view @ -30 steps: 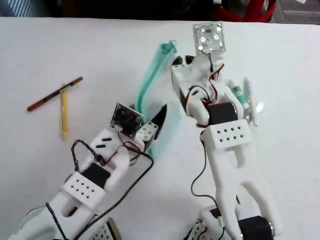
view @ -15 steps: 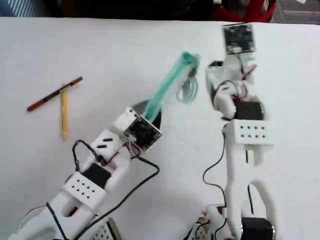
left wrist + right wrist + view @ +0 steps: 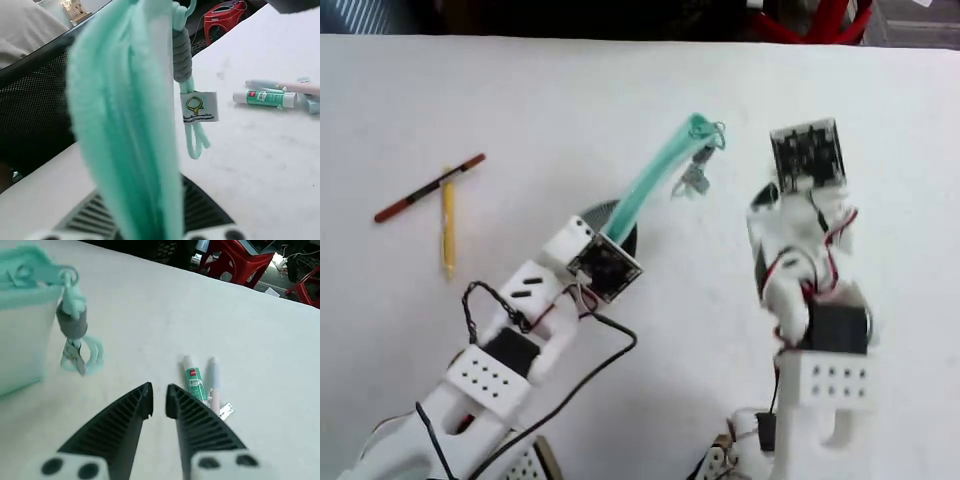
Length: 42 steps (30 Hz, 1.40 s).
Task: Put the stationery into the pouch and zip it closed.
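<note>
The teal pouch (image 3: 655, 175) hangs tilted above the table, with my left gripper (image 3: 617, 222) shut on its lower end. In the left wrist view the pouch (image 3: 130, 130) rises between the fingers, its strap and tag (image 3: 199, 106) dangling. My right gripper (image 3: 159, 391) is open by a narrow gap, holds nothing, and is apart from the pouch (image 3: 22, 340). Beyond its tips lie a glue stick (image 3: 194, 380) and a pale pen (image 3: 214, 379). A red-brown pen (image 3: 430, 187) and a yellow pen (image 3: 447, 225) lie at the table's left.
The right arm (image 3: 800, 260) stands on the table's right side, covering what lies under it. A glue stick (image 3: 265, 98) and a pen (image 3: 285, 86) show past the pouch. Bare white table (image 3: 540, 110) spreads between the pens and the pouch.
The right arm has left the pouch's far end and pulled back toward the near edge. The pouch has swung to the right and now stands lifted in the left gripper.
</note>
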Motion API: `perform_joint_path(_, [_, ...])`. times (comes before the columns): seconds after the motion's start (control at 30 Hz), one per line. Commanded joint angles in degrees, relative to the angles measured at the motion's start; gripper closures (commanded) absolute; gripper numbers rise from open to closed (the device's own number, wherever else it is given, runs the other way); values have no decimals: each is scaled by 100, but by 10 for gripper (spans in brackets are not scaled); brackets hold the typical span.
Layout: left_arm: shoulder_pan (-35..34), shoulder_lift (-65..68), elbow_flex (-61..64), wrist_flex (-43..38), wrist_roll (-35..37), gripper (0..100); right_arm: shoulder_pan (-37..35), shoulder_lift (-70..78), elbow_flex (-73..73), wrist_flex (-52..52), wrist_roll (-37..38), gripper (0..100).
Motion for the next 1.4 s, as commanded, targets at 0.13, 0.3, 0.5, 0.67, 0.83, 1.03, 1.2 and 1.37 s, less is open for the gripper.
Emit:
perform_joint_path(0.13, [-57,-31,-149,-62,677,976,-927,-2738,2075,-681,70,762])
perform_joint_path(0.3, [-66,-40,-273,-9,607,976,-1200,-3908,3569,-1516,70,763])
perform_joint_path(0.5, [145,-479,-527,870,624,976,-1218,-4303,4369,-2501,-615,762])
perform_joint_path(0.67, [338,-998,-519,1424,633,976,-1534,-4004,4369,-3213,-941,762])
perform_joint_path(0.83, [541,-1138,-519,1714,624,976,-1771,-3196,4149,-3705,-976,762])
perform_joint_path(1.03, [567,-1147,-519,1741,615,976,-1508,-2352,3807,-4022,-1257,762])
perform_joint_path(1.2, [576,-1147,-668,2110,633,976,-1218,-1842,3798,-4532,-1336,762])
perform_joint_path(1.37, [585,-1147,-835,2453,642,976,-1209,-1314,3473,-4840,-1336,763])
